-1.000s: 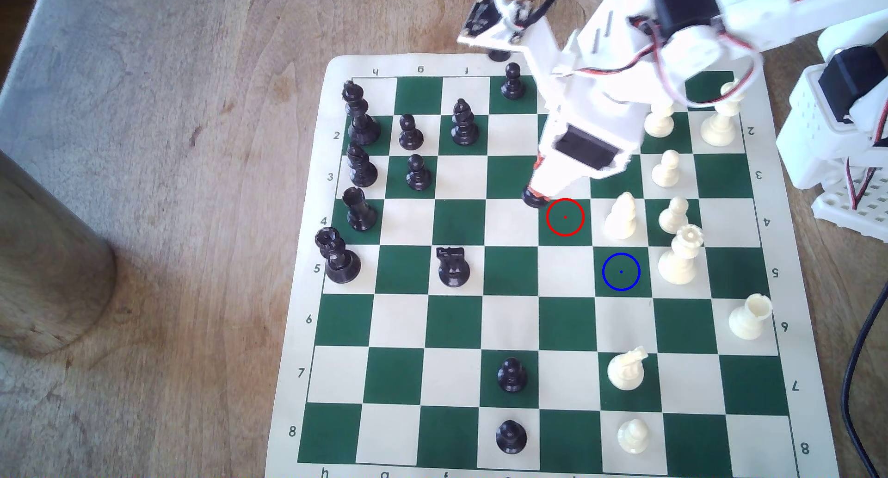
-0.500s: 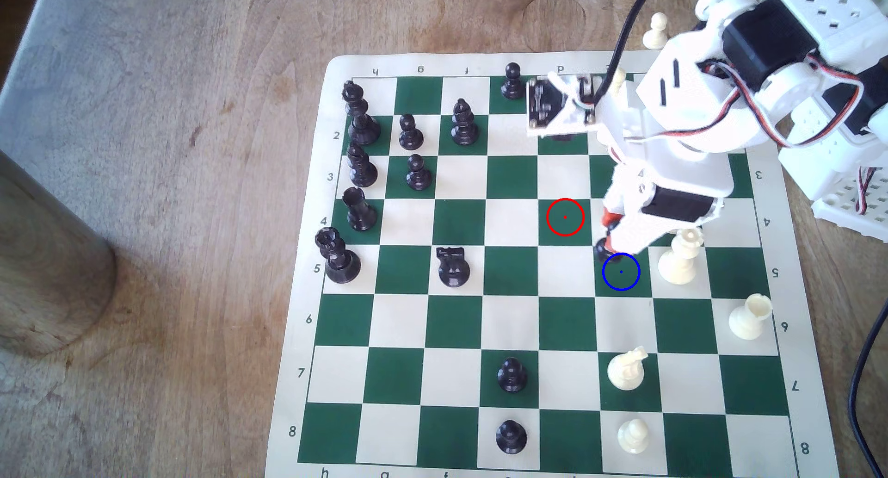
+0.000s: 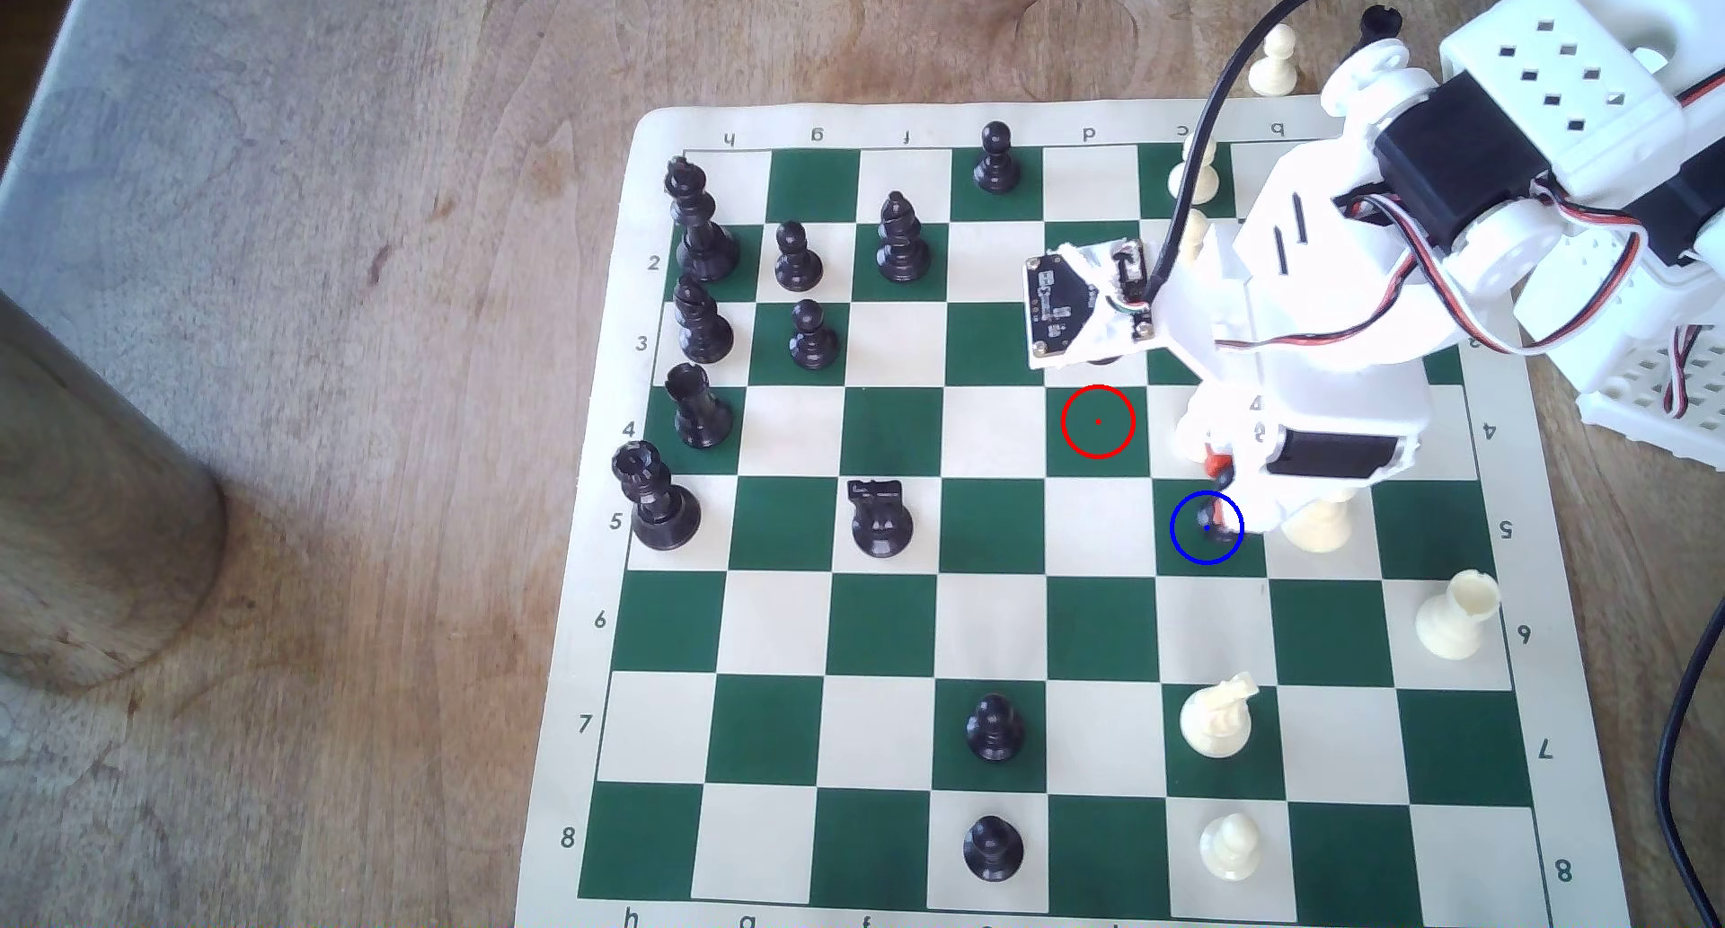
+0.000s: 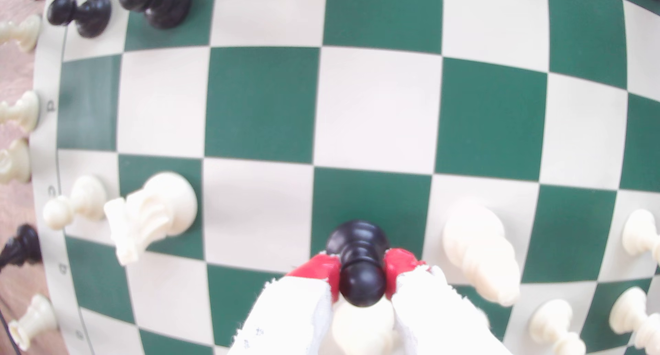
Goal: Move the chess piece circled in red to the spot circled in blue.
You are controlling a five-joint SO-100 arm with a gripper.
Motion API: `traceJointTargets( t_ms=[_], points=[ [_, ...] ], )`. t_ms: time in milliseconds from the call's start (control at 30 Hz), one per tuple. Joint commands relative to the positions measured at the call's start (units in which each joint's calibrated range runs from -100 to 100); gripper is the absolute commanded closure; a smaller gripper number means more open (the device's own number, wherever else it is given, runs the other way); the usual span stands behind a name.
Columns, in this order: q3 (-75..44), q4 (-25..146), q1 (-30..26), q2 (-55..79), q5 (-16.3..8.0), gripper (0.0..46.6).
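Note:
The chess piece [image 3: 1213, 525], a small black pawn, sits inside the blue ring of the spot [image 3: 1185, 550], a dark green square on row 5. My gripper [image 3: 1218, 491] comes down on it from the exterior view's right. In the wrist view the red-tipped fingers [image 4: 323, 271] are shut on the chess piece [image 4: 357, 237] at its neck, with its base over the green spot [image 4: 371, 198]. Whether the base touches the board I cannot tell. The red-ringed square [image 3: 1098, 421] is bare.
A white queen [image 3: 1316, 529] stands one square toward the exterior view's right of the spot, partly under the arm. A white bishop [image 4: 478, 248] is close beside the fingers. A white knight [image 3: 1216, 715] and a white rook [image 3: 1454, 615] stand nearer the camera. A black cable [image 3: 1680, 704] runs along the board's right edge.
My gripper has carried the pawn from beside the red ring, past the blue ring's edge, into the blue ring. The arm has swung toward the exterior view's right and come lower.

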Motion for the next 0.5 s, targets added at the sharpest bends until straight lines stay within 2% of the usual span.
traceJointTargets(
  t_ms=[0, 467],
  points=[
    [-3.2, -1.3, 0.9, 2.1, -0.1, 43.1],
    [-6.5, -3.1, 1.7, 6.1, -0.2, 42.2]
  ],
)
